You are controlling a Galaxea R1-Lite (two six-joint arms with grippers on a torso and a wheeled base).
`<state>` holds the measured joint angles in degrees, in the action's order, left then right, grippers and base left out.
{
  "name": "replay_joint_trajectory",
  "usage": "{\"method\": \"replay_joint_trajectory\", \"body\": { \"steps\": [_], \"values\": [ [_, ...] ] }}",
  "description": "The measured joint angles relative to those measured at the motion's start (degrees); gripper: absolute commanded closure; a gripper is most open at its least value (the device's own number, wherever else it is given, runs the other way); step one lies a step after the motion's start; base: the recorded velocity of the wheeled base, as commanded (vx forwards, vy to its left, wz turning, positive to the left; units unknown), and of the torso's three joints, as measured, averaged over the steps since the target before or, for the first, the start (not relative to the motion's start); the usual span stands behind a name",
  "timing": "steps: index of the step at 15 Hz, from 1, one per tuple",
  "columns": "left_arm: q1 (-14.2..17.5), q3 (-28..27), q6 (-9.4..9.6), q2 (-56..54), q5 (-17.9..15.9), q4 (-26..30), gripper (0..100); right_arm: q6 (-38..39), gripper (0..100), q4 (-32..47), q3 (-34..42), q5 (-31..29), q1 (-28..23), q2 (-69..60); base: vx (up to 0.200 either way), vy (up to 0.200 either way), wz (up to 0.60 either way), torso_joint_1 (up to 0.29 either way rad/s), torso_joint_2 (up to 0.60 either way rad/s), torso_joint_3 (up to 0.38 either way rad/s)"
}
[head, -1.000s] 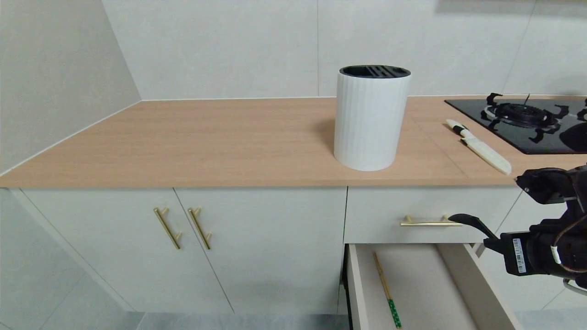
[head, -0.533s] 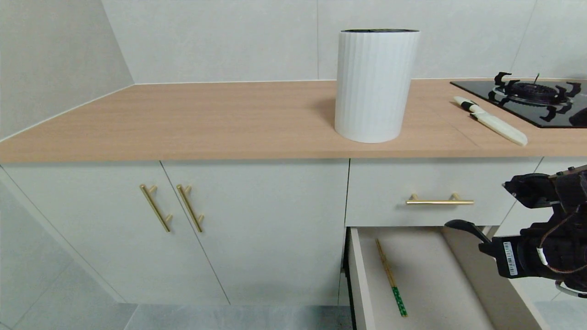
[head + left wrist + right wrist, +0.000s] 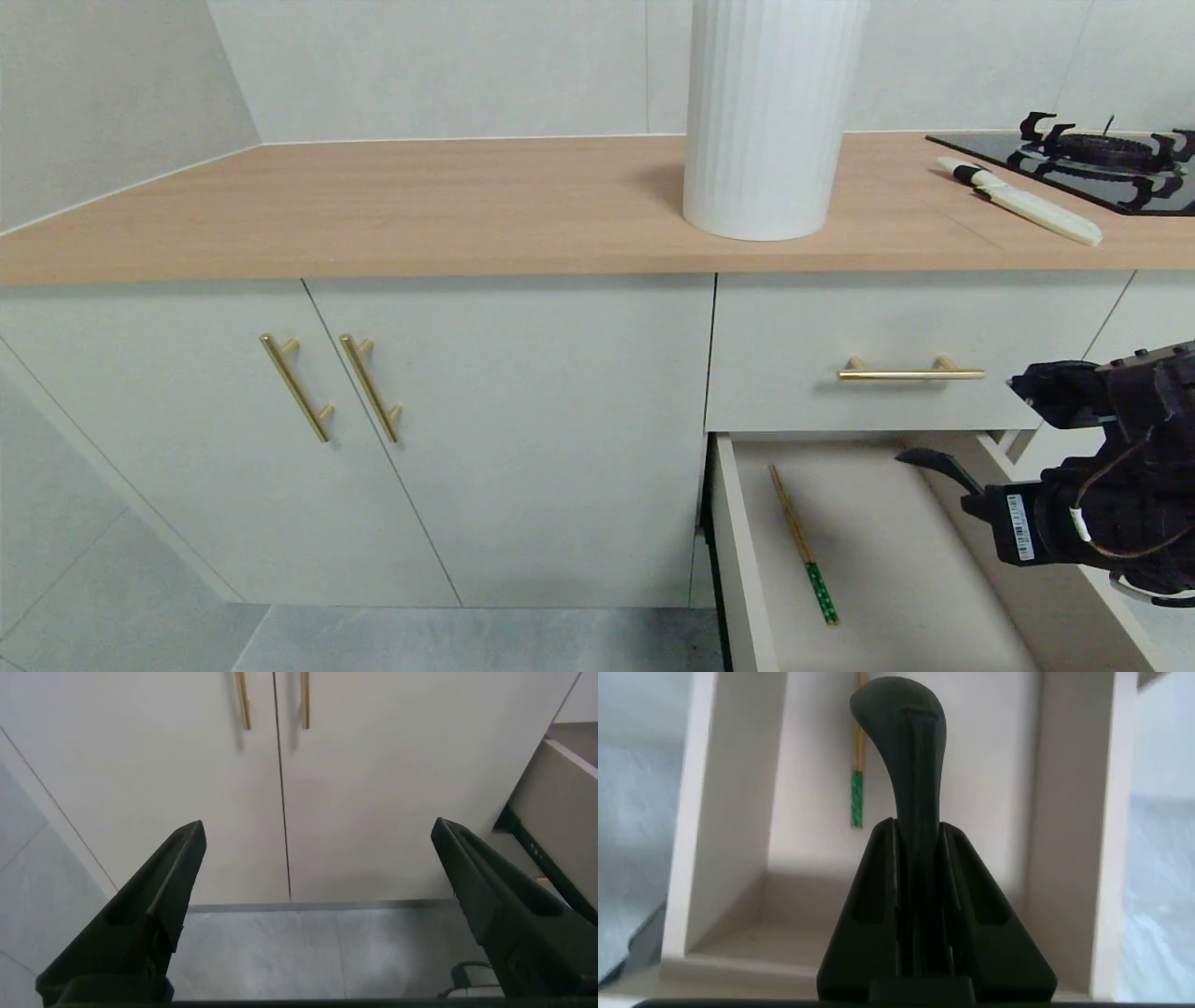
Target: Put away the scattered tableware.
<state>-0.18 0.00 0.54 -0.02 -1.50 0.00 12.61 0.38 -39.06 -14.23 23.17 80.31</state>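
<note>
A pair of chopsticks [image 3: 803,546] with green ends lies inside the open lower drawer [image 3: 738,541], near its left wall. My right gripper [image 3: 934,460] hangs shut over the drawer's right part, holding a black spoon. In the right wrist view the spoon points into the drawer [image 3: 719,812], with the chopsticks [image 3: 857,784] beside its tip. A white-sheathed knife [image 3: 1018,201] lies on the wooden counter [image 3: 420,205], right of the tall white ribbed holder [image 3: 761,121]. My left gripper [image 3: 318,905] is open, low in front of the cabinet doors.
A black gas stove [image 3: 1111,154] sits at the counter's far right. A shut drawer with a gold handle [image 3: 910,373] is above the open one. Two cabinet doors with gold handles [image 3: 294,387] are to the left, and the handles [image 3: 243,700] appear again in the left wrist view. Grey floor lies below.
The head camera has sunk, so the counter and holder rose in the picture. My right gripper has stayed over the open drawer.
</note>
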Motion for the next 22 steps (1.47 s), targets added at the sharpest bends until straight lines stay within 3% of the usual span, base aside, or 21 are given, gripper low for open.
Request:
{"method": "replay_joint_trajectory", "body": {
  "steps": [7,12,17,22],
  "values": [
    [0.0,0.0,0.0,0.0,0.0,0.0,0,-0.02,100,-0.33,0.72,0.0,0.09,2.02,0.0,0.0,0.0,0.0,0.0,0.0],
    [0.0,0.0,0.0,0.0,0.02,0.0,0,0.45,100,-4.32,0.63,-0.11,0.04,10.34,0.0,0.0,0.0,0.0,0.0,0.0],
    [0.0,0.0,0.0,0.0,0.0,0.0,0,1.02,100,-19.24,3.18,-0.61,-1.16,20.78,0.0,0.0,0.0,0.0,0.0,0.0],
    [0.0,0.0,0.0,0.0,0.02,0.0,0,0.96,100,-38.12,6.57,-5.75,-1.85,34.57,0.0,0.0,0.0,0.0,0.0,0.0]
  ]
}}
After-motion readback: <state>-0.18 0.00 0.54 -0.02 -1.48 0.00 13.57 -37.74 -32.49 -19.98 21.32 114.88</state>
